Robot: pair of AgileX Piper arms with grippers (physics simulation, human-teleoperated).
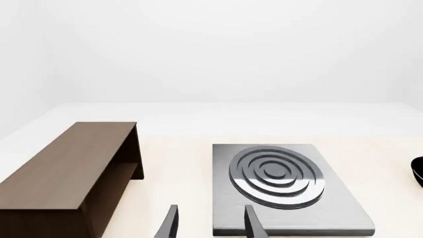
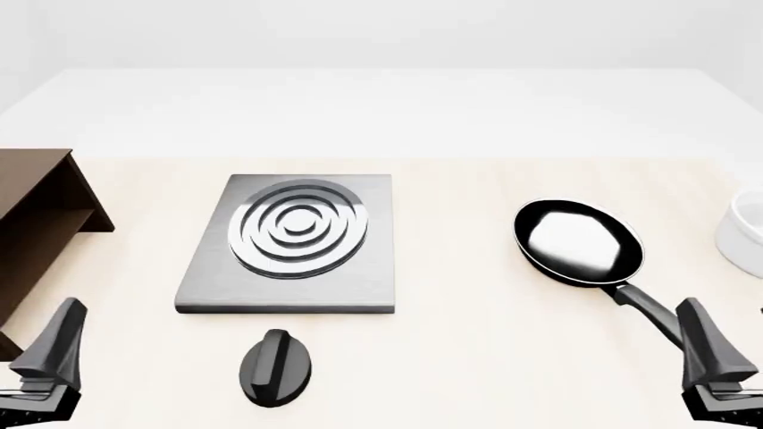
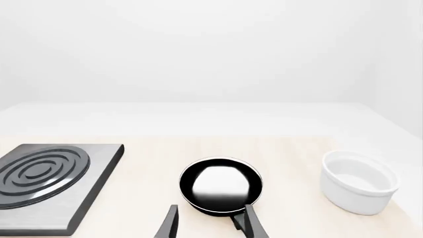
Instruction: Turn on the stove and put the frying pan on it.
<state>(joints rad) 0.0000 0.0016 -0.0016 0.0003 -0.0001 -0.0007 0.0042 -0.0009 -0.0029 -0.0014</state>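
Observation:
The stove (image 2: 292,239) is a flat grey slab with silver burner rings at the table's centre-left. Its black oval knob (image 2: 277,366) lies separately in front of it. The frying pan (image 2: 577,241) rests on the table to the stove's right, its long handle (image 2: 649,308) pointing toward my right gripper (image 2: 706,344). That gripper hovers open just in front of the handle's end; in its wrist view the fingers (image 3: 254,223) stand apart in front of the pan (image 3: 221,184). My left gripper (image 2: 57,344) hangs open at the near left, empty, facing the stove (image 1: 284,198).
A brown wooden box (image 2: 36,223) stands at the left, close to my left arm (image 1: 73,168). A white cup (image 2: 745,223) sits at the far right beside the pan (image 3: 358,181). The pale table ends at a white back edge.

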